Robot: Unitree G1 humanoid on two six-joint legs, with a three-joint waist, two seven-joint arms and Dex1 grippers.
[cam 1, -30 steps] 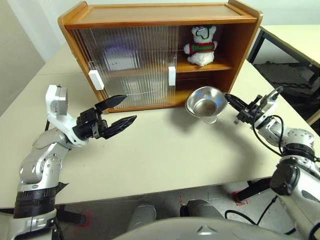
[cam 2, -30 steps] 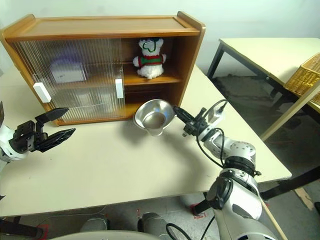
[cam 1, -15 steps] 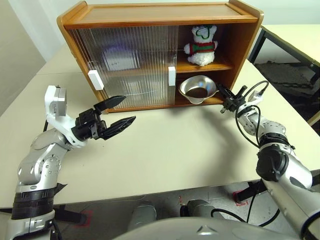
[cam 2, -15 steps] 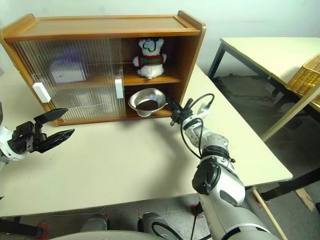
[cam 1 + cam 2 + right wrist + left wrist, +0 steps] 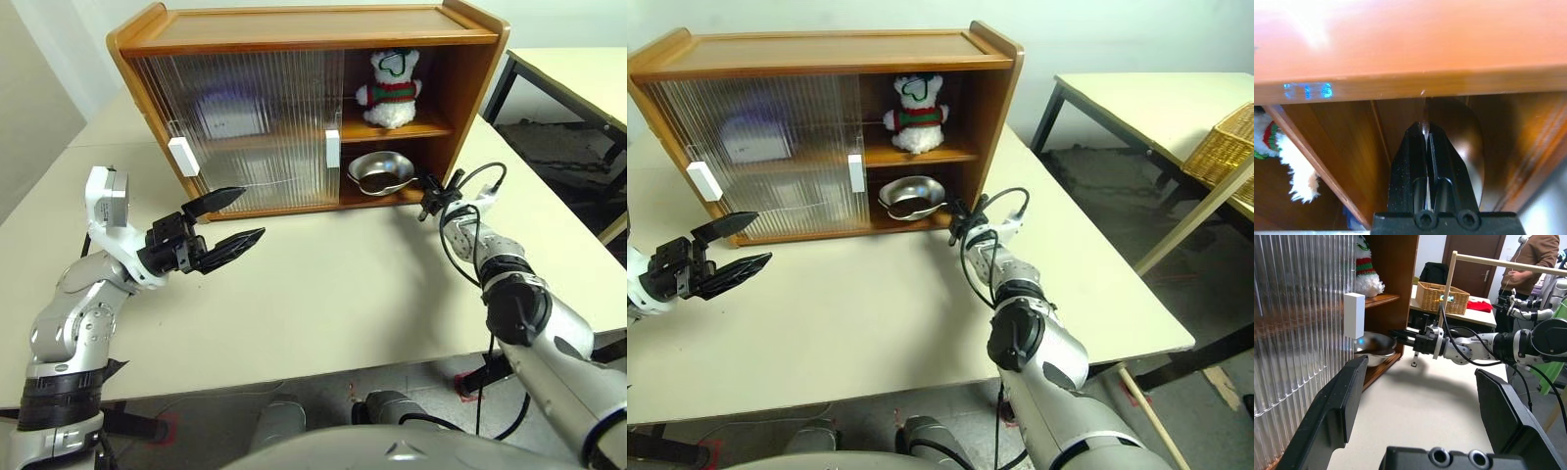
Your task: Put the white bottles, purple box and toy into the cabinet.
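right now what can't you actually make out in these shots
- The white bottles: not identifiable; the cabinet's ribbed sliding doors blur everything behind them.
- The purple box: a pale purplish blur on the upper shelf behind the door, shape unreadable.
- The steel bowl: the right gripper is shut on its rim; in the right wrist view the fingers cover most of it.
- The toy: cut off by the right wrist view's edge.

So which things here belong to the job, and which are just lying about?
Job:
- cabinet
- toy on its upper shelf
- purple box, blurred behind the ribbed door
- right gripper, shut on the bowl's rim
- left gripper, open, empty
- steel bowl, on the lower shelf

Lying about:
- wicker basket on the side table
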